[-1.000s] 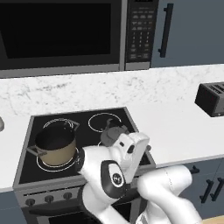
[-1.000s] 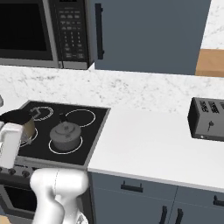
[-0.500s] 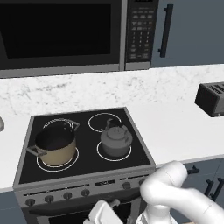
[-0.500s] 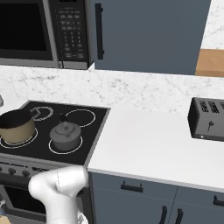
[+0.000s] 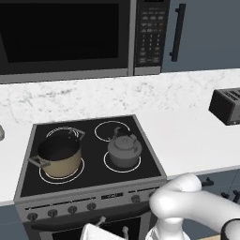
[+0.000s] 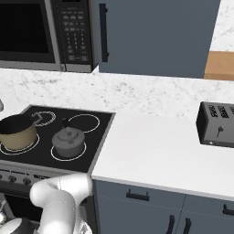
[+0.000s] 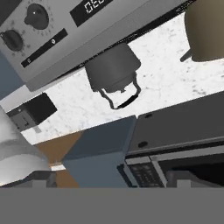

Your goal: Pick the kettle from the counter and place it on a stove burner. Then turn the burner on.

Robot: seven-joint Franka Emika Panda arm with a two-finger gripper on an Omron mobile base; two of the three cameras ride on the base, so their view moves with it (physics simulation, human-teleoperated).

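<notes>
On the stove burner [image 5: 123, 165], the kettle [image 5: 124, 149]

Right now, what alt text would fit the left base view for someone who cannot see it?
A dark grey kettle sits on the front right burner of a black glass cooktop, beside a tan pot. A microwave hangs above, and a toaster stands on the white counter.

A black glass cooktop [image 5: 91, 178] set into a white counter [image 5: 187, 140] carries a dark grey kettle [image 5: 124, 149] beside a tan pot [image 5: 58, 157]; a black toaster [image 5: 227, 106] sits on the counter
</notes>
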